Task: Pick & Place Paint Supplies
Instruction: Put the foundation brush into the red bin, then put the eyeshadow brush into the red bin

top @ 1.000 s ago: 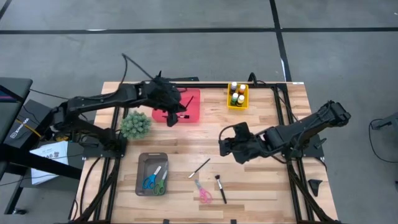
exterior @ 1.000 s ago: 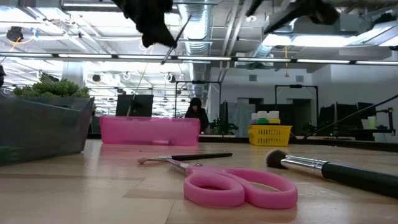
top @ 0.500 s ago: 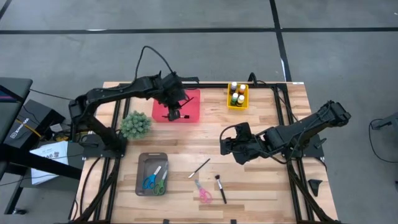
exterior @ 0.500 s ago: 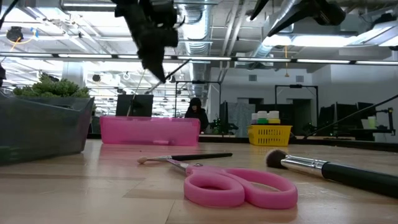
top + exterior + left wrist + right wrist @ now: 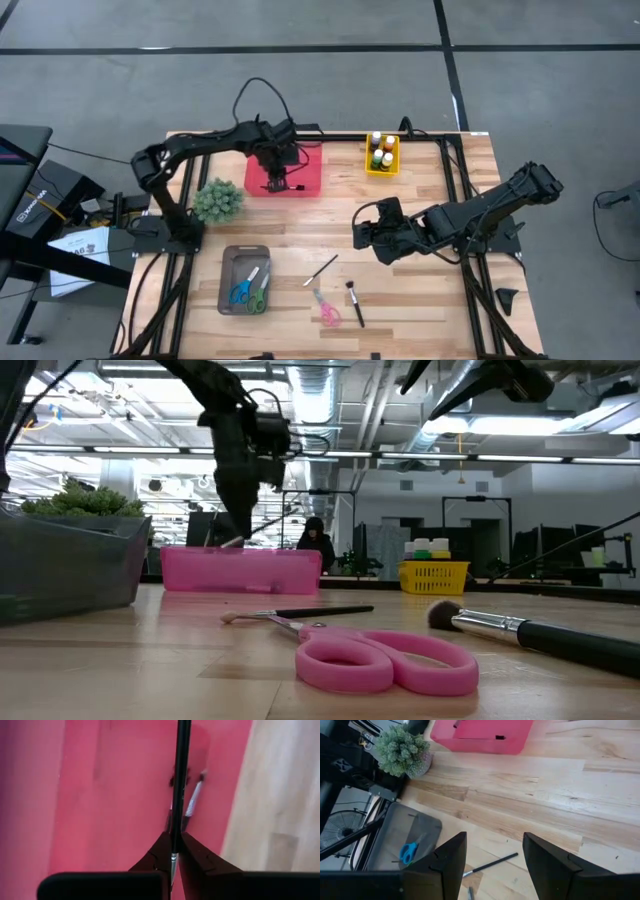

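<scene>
Pink tray (image 5: 310,180) at the table's far left-centre receiving a delivery: left gripper (image 5: 172,851) reaching down into it, fingers clamped on a thin dark-handled paintbrush (image 5: 180,780), tip still well above the tray floor. Judging this the placing step; next calling for a gentle release and a straight lift clear. Right gripper (image 5: 492,865) waiting mid-table, fingers half open and holding nothing, hovering near 2 loose paintbrushes (image 5: 320,270) lying beside pink scissors (image 5: 326,310), likely the following picks.

Colours on my table
Pink tray (image 5: 308,172), yellow basket (image 5: 382,166), grey bin (image 5: 229,285), pink scissors (image 5: 326,309), my black-handled brush (image 5: 180,780), green plant (image 5: 218,200).
</scene>
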{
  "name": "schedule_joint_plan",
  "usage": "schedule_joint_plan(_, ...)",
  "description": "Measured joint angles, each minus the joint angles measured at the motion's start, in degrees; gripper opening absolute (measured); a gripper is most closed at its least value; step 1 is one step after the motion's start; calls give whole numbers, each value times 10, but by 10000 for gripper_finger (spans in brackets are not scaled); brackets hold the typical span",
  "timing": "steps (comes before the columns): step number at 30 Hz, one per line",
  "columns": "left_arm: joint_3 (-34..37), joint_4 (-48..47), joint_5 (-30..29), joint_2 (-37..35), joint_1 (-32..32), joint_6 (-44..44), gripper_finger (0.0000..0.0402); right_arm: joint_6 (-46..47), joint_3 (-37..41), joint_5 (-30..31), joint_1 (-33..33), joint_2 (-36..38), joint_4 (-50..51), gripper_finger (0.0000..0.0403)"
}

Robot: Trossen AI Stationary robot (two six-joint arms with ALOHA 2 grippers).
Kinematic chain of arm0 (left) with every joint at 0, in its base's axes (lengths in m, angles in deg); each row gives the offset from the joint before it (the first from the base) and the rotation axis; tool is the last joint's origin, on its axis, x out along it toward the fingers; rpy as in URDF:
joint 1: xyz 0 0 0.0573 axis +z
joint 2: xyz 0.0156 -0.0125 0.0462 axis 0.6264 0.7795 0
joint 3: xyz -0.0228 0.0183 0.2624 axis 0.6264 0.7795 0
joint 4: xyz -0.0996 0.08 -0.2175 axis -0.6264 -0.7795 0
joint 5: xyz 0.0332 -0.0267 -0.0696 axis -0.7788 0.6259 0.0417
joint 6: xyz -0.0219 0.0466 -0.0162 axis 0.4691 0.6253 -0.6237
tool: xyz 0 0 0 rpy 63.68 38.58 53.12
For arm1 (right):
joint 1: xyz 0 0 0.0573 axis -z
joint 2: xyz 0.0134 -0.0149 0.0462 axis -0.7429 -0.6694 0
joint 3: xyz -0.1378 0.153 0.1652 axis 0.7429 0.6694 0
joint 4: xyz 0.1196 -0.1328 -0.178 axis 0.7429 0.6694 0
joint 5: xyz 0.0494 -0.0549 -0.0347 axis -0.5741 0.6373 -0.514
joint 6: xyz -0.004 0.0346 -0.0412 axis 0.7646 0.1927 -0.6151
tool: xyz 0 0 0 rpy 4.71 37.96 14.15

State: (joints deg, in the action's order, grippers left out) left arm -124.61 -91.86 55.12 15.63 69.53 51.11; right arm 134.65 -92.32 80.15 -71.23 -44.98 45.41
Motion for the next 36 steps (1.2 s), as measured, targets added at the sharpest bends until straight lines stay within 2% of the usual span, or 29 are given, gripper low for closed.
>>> schedule_joint_plan(5,0,1,-59,40,2,26,6,0,0,0,0,0,0,189)
schedule_joint_plan(14,0,-7,-59,76,6,25,6,-4,0,0,0,0,4,189)
schedule_joint_plan(18,0,-6,-61,69,6,25,20,-5,0,0,0,0,5,189)
schedule_joint_plan(27,0,-15,-85,57,9,25,84,-5,0,0,1,0,5,189)
schedule_joint_plan(32,0,-25,-110,52,8,21,93,-6,0,1,1,0,5,189)
schedule_joint_plan(36,0,-75,-104,6,-1,11,94,0,0,0,1,0,14,189)
